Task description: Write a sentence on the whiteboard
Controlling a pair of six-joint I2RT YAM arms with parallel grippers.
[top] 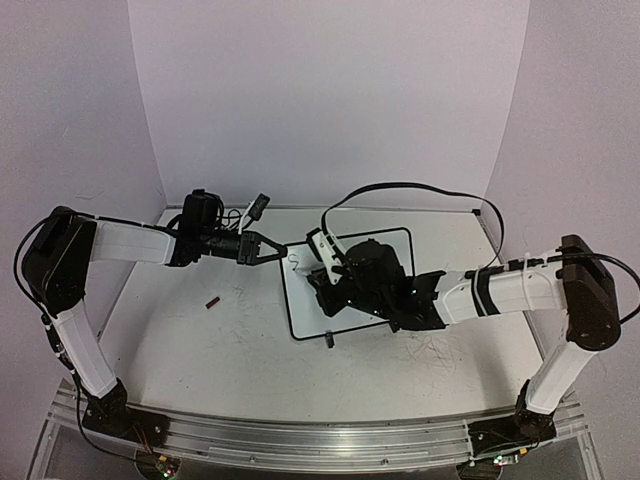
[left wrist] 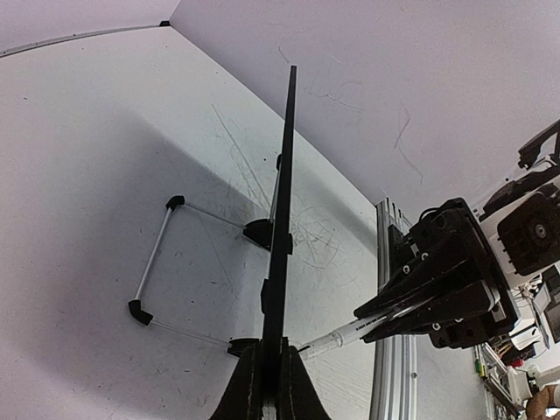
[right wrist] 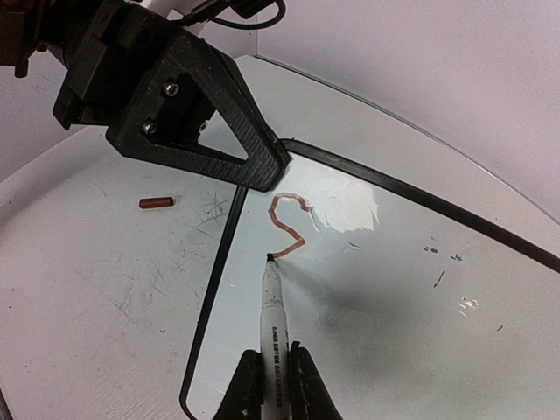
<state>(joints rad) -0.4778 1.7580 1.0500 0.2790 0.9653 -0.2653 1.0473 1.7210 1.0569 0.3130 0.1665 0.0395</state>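
Observation:
The whiteboard (top: 300,305), white with a thin black frame, sits mid-table. It also shows in the right wrist view (right wrist: 394,289) and edge-on in the left wrist view (left wrist: 284,201). My left gripper (top: 272,250) (left wrist: 270,354) is shut on the board's frame at its far left corner, and shows in the right wrist view (right wrist: 197,114). My right gripper (top: 325,278) (right wrist: 276,376) is shut on a white marker (right wrist: 272,315) (left wrist: 350,334), its tip touching the board. One reddish-brown "s"-shaped stroke (right wrist: 293,229) ends at the tip; it is the only writing.
A small red cap (top: 213,301) (right wrist: 156,202) lies on the scuffed tabletop left of the board. A thin wire stand with black corners (left wrist: 153,271) sits behind the board. The aluminium rail (left wrist: 394,350) runs along the table's near edge.

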